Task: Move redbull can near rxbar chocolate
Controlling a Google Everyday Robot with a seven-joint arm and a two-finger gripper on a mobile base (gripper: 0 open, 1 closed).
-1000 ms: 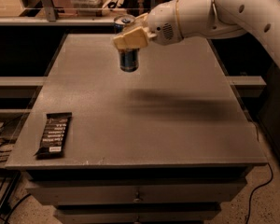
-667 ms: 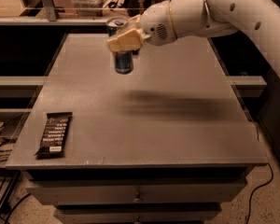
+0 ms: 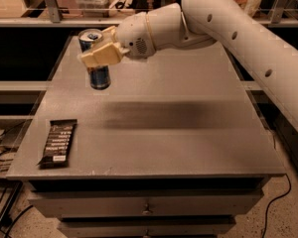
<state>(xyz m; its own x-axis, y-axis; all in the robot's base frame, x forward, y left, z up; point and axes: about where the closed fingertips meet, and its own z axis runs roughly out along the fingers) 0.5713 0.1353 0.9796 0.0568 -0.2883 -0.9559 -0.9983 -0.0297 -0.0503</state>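
Note:
The redbull can (image 3: 98, 76), slim and blue-and-silver with a silver top, is held upright above the far left part of the grey table (image 3: 188, 138). My gripper (image 3: 100, 53) is shut on the redbull can around its upper half, with a tan finger (image 3: 103, 55) across its front. The rxbar chocolate (image 3: 58, 143), a long flat black bar with white text, lies at the table's front left corner, well in front of the can and a little to its left.
The white arm (image 3: 238, 38) reaches in from the upper right over the table's back. Shelves and rails (image 3: 49, 4) stand behind the table. Drawers (image 3: 147, 207) sit under the tabletop. Cables (image 3: 2, 148) lie on the floor at left.
My gripper has carried the redbull can leftward above the table, closer to the left edge. The rxbar chocolate has not moved.

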